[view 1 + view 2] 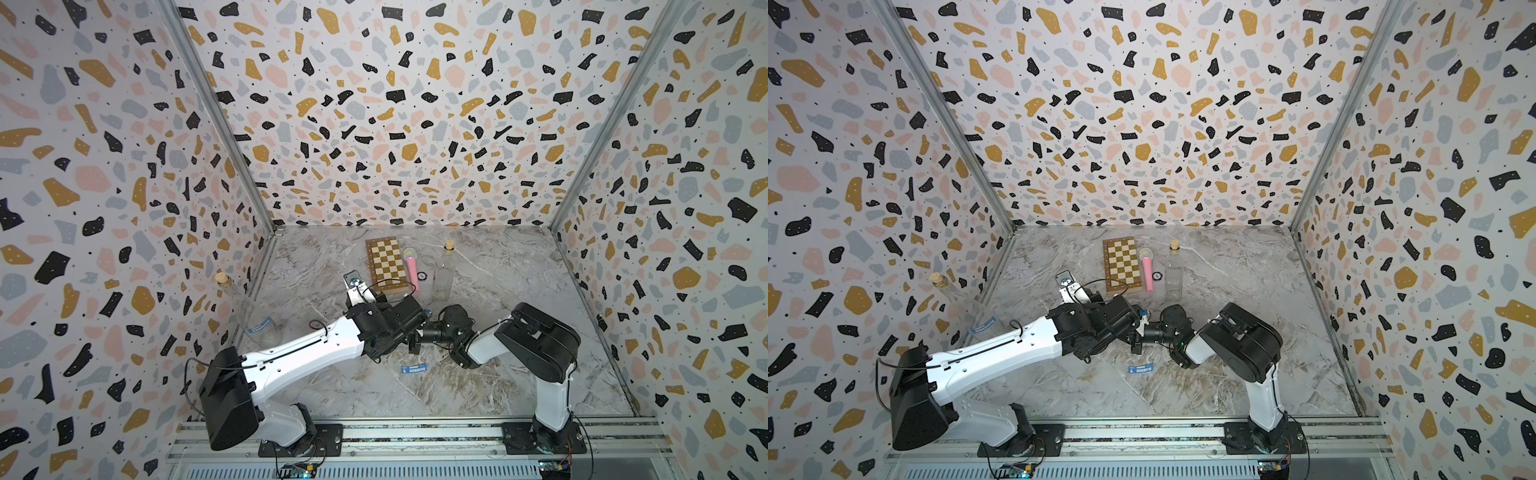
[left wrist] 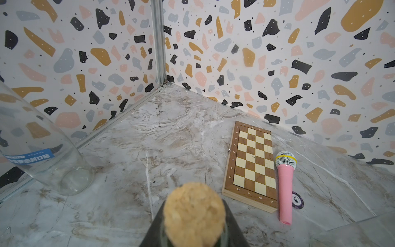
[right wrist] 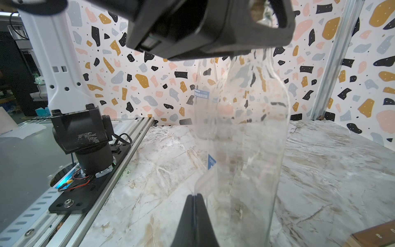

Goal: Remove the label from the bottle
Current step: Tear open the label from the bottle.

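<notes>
A clear glass bottle (image 3: 252, 139) stands upright on the marble table. My left gripper (image 2: 194, 224) is shut round its neck, just under the cork (image 2: 194, 211). In both top views the left arm hides this bottle. Its label (image 3: 211, 162), a thin strip with a blue patch, hangs off the bottle's side and runs down into my right gripper (image 3: 195, 195). That gripper is shut on the strip's free end, low beside the bottle. In a top view the right gripper (image 1: 1139, 332) meets the left one at the table's middle.
A second bottle (image 1: 245, 307) with a blue label (image 1: 258, 325) stands at the left side. A bare one (image 1: 444, 274) stands at the back. A loose label (image 1: 414, 369) lies near the front. Chessboard (image 1: 387, 264), pink microphone (image 1: 412, 268) and poker chip (image 1: 422, 275) lie behind the grippers.
</notes>
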